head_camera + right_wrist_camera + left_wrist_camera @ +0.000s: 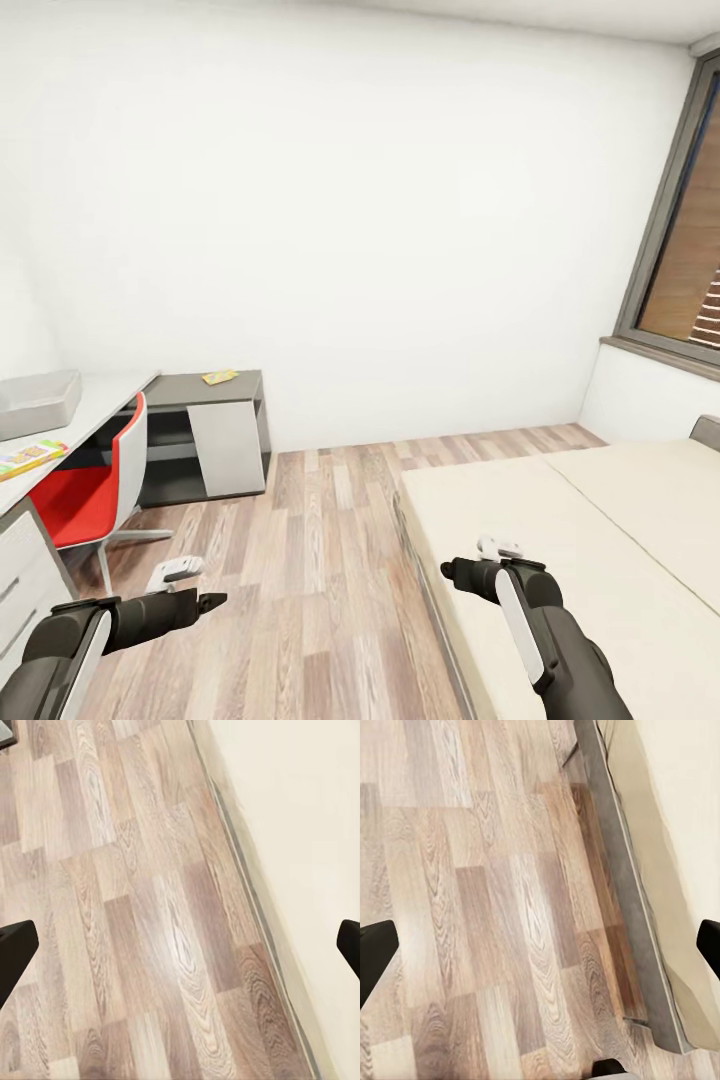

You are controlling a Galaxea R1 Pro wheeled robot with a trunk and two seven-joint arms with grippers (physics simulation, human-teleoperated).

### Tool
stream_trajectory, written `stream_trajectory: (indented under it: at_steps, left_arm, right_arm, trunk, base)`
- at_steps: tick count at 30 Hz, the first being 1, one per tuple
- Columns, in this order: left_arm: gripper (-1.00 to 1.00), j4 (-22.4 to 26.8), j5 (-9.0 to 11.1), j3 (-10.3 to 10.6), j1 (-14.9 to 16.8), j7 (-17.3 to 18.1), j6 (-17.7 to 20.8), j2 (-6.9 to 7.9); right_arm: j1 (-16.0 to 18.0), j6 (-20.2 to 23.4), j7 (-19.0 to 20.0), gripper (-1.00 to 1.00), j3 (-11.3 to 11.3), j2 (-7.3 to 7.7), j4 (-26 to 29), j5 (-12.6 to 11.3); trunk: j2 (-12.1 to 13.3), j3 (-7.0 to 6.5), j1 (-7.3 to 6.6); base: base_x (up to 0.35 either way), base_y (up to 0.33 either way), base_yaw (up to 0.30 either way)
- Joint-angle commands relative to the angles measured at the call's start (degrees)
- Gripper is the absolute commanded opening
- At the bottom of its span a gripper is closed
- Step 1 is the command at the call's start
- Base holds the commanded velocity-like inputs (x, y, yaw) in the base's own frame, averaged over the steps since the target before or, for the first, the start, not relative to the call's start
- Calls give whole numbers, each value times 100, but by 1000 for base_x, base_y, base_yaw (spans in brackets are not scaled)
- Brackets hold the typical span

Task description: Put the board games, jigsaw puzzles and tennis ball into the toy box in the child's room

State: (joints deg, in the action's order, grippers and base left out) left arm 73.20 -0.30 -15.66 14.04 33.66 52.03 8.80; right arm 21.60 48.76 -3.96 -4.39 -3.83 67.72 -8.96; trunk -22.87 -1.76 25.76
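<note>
The pale grey toy box [38, 400] stands on the long pale table [95, 405] at the far left. In front of it lies a flat colourful slab [30, 458]; I cannot tell whether it is a jigsaw puzzle or a board game. A thin yellowish slab [220, 377], seemingly a jigsaw puzzle, lies on the lower dark grey shelf section. The cream bed [600, 530] fills the right. The tennis ball is out of view. My left gripper [210, 601] [540, 952] hangs open over the wood floor. My right gripper [450, 572] [180, 949] is open above the bed's near edge.
A red-and-white swivel chair [95, 490] stands tucked against the table. A strip of wood-plank floor [320, 540] runs between the chair and the bed up to the white back wall. A window [680, 260] is at the right.
</note>
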Motion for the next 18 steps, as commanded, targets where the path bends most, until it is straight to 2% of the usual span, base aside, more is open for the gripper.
stream_trajectory:
  at_steps: [1, 5, 12, 18]
  left_arm:
    - [100, 2, -5, -8, 3, 27, 35, -1]
    - [100, 2, -5, -4, 3, 27, 35, -1]
    - [100, 2, -5, 1, 3, 25, 35, -5]
    - [100, 2, -5, 1, 3, 26, 28, -6]
  right_arm:
    - [2, 18, -42, 100, -9, -4, 4, -58]
    - [2, 13, -41, 100, -9, -5, 4, -60]
    - [2, 11, -42, 100, -9, -4, 4, -61]
    - [2, 11, -37, 100, -9, -3, -3, -62]
  trunk:
    - [-5, 3, 2]
    - [-5, 3, 2]
    - [-5, 3, 2]
    - [-5, 3, 2]
  base:
    - [-13, 0, 8]
    - [-6, -56, 52]
    - [-1, -164, 209]
    - [0, -28, 55]
